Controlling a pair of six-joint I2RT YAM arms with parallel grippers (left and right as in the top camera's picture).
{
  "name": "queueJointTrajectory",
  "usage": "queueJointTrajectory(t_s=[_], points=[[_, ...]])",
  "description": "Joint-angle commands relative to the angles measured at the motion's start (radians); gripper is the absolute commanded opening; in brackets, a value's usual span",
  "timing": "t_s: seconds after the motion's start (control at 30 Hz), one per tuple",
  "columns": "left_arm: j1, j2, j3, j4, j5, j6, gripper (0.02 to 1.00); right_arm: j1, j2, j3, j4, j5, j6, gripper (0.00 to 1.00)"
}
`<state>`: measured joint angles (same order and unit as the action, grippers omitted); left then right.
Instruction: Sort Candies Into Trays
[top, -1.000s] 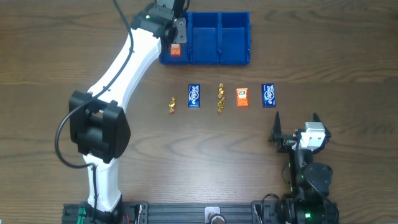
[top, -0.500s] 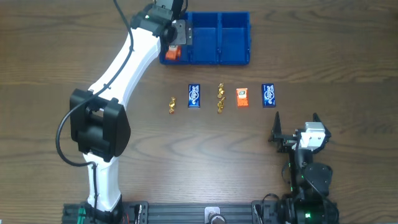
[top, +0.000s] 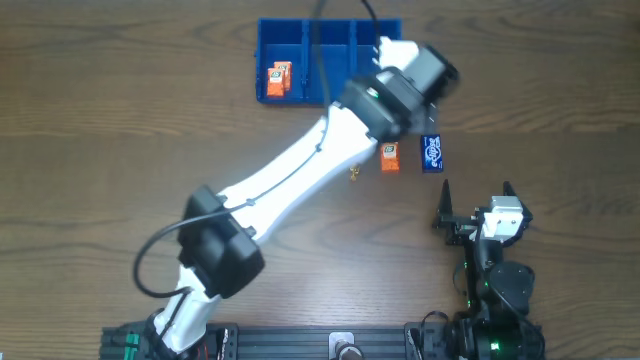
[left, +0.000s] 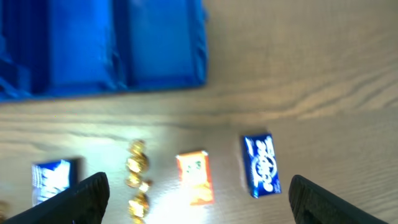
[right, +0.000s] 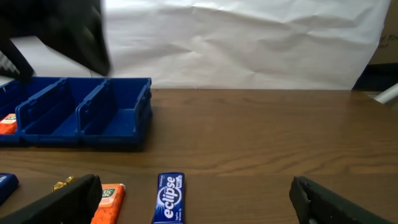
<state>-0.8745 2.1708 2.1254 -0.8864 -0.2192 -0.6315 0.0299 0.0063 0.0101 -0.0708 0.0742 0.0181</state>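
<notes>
Left end effector (left: 199, 190) spread wide, nothing in it, hanging over the candy row.
Right beneath it lies an orange pack (left: 194, 177), with a blue pack (left: 261, 165) just beside it and gold sweets (left: 137, 180) on the other side. Further out is the blue tray (top: 300, 99), with what look like two orange packs (top: 277, 78) in its left-end compartment, seen from above. Right end effector (top: 475, 200) — also gaping, empty — sits over the worktop (top: 100, 150) near its own base.
</notes>
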Motion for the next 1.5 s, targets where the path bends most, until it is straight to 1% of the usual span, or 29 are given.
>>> queueJointTrajectory(t_s=[0.03, 0.17, 0.27, 0.4, 0.6, 0.7, 0.73, 0.83, 0.87, 0.9, 0.93, 1.0, 1.1, 1.13, 1.2, 1.27, 1.3, 1.33, 1.37, 1.4, 1.43, 1.47, 1.5], points=[[-0.032, 0.163, 0.003, -0.005, -0.017, -0.137, 0.890, 0.003, -0.003, -0.002, -0.004, -0.002, 0.011, 1.000], [-0.031, 0.240, 0.003, 0.015, 0.024, -0.151, 0.862, 0.003, -0.003, -0.002, -0.004, -0.002, 0.011, 1.000], [-0.031, 0.283, 0.003, 0.032, 0.038, -0.159, 0.855, 0.003, -0.003, -0.002, -0.004, -0.002, 0.011, 1.000], [-0.027, 0.325, 0.003, 0.061, 0.079, -0.162, 0.851, 0.003, -0.003, -0.002, -0.005, -0.002, 0.011, 1.000], [-0.026, 0.354, 0.003, 0.064, 0.082, -0.163, 0.827, 0.003, -0.003, -0.002, -0.005, -0.002, 0.011, 1.000], [-0.021, 0.361, 0.003, 0.059, 0.090, -0.170, 0.792, 0.003, -0.003, -0.002, -0.005, -0.002, 0.011, 1.000], [-0.020, 0.361, 0.003, 0.059, 0.090, -0.170, 0.755, 0.003, -0.003, -0.002, -0.004, -0.002, 0.011, 1.000], [-0.019, 0.361, 0.003, 0.056, 0.090, -0.170, 0.553, 0.003, -0.003, -0.002, -0.004, -0.002, 0.011, 1.000], [-0.019, 0.361, 0.003, 0.051, 0.090, -0.170, 0.511, 0.003, -0.003, -0.002, -0.004, -0.002, 0.011, 1.000], [-0.019, 0.361, 0.003, 0.044, 0.090, -0.170, 0.428, 0.003, -0.003, -0.002, -0.004, -0.002, 0.011, 1.000], [-0.019, 0.361, 0.003, 0.045, 0.090, -0.170, 0.375, 0.003, -0.003, -0.002, -0.004, -0.002, 0.011, 1.000], [-0.019, 0.360, 0.003, 0.045, 0.090, -0.169, 0.305, 0.003, -0.003, -0.002, -0.004, -0.002, 0.011, 1.000], [-0.018, 0.349, 0.004, 0.045, 0.089, -0.164, 0.281, 0.003, -0.003, -0.002, -0.005, -0.002, 0.011, 1.000], [-0.016, 0.314, 0.004, 0.041, 0.076, -0.153, 0.270, 0.003, -0.003, -0.002, -0.004, -0.002, 0.011, 0.998], [-0.009, 0.219, 0.004, 0.025, 0.005, -0.124, 0.277, 0.003, -0.003, -0.002, -0.004, -0.002, 0.011, 1.000], [0.016, 0.100, 0.004, 0.026, -0.082, -0.077, 0.275, 0.003, -0.003, -0.002, -0.004, -0.002, 0.011, 0.998], [0.057, 0.012, 0.004, 0.037, -0.124, -0.025, 0.270, 0.003, -0.003, -0.002, -0.004, -0.002, 0.011, 1.000], [0.092, -0.032, 0.004, 0.047, -0.128, 0.011, 0.270, 0.003, -0.003, -0.002, -0.004, -0.002, 0.011, 1.000], [0.132, -0.068, 0.004, 0.051, -0.127, 0.037, 0.270, 0.003, -0.003, -0.002, -0.005, -0.002, 0.011, 1.000], [0.207, -0.110, 0.004, 0.052, -0.115, 0.080, 0.266, 0.003, -0.003, -0.002, -0.004, -0.002, 0.011, 1.000], [0.262, -0.124, 0.004, 0.052, -0.090, 0.110, 0.268, 0.003, -0.003, -0.002, -0.004, -0.002, 0.011, 1.000], [0.332, -0.125, 0.004, 0.051, -0.038, 0.141, 0.268, 0.003, -0.003, -0.002, -0.005, -0.002, 0.011, 0.998], [0.375, -0.118, 0.004, 0.050, 0.005, 0.161, 0.268, 0.003, -0.003, -0.002, -0.004, -0.002, 0.011, 1.000]])
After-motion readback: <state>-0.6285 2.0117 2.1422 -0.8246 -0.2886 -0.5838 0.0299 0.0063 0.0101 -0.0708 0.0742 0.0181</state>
